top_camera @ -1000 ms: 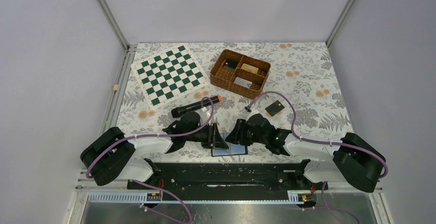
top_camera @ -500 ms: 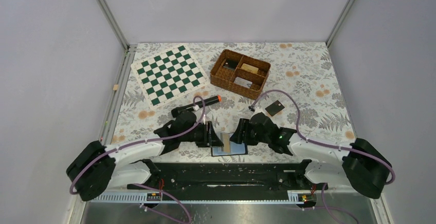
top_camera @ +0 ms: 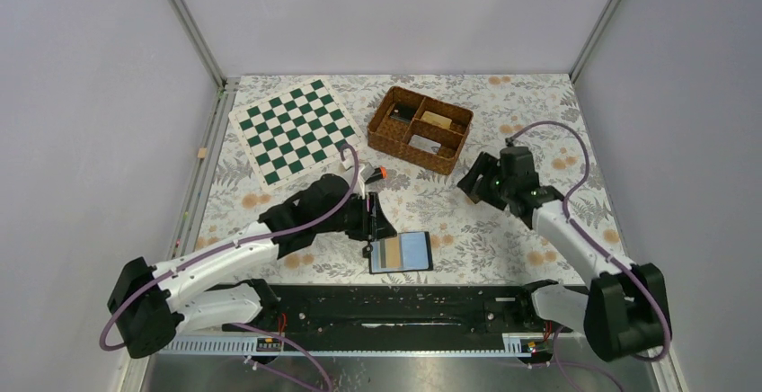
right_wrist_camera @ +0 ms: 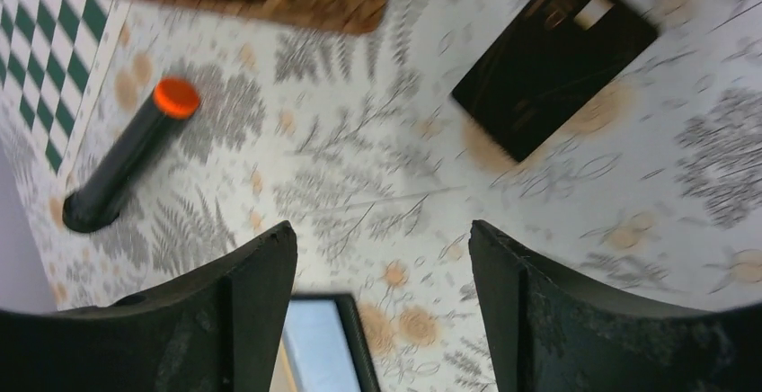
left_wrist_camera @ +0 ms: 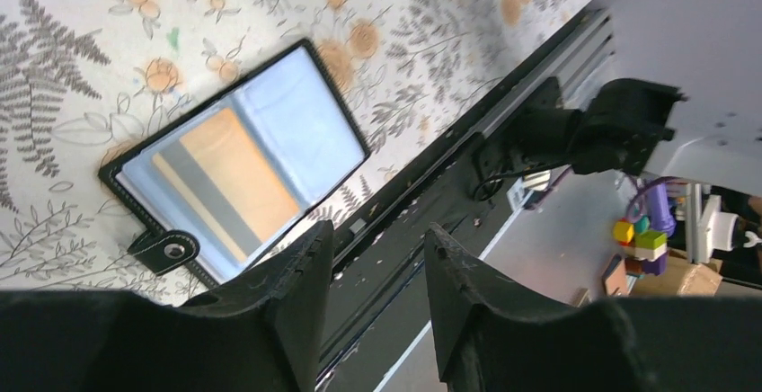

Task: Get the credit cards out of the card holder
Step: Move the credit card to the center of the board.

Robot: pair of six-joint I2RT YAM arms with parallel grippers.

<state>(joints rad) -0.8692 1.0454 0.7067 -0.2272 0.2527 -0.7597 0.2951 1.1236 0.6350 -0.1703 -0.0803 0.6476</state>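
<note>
So the left end effector (left_wrist_camera: 379, 235) and right end effector (right_wrist_camera: 379, 230) both gape empty, wallet (top_camera: 401, 253) open at the tabletop's (top_camera: 530, 95) 6 o'clock, orange card (left_wrist_camera: 238, 172) inside, dark card (right_wrist_camera: 554, 59) out at its 2 o'clock.

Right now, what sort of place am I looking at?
Probably a lab test booth: plain panel walls, left arm and right arm bolted to a rail, staged props like a chessboard and wicker basket.

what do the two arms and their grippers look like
The left arm and right arm have white links between bulky black joints, a purple cable looping along each. The left gripper and right gripper are matte black, each with two broad wedge-shaped fingers.
</note>
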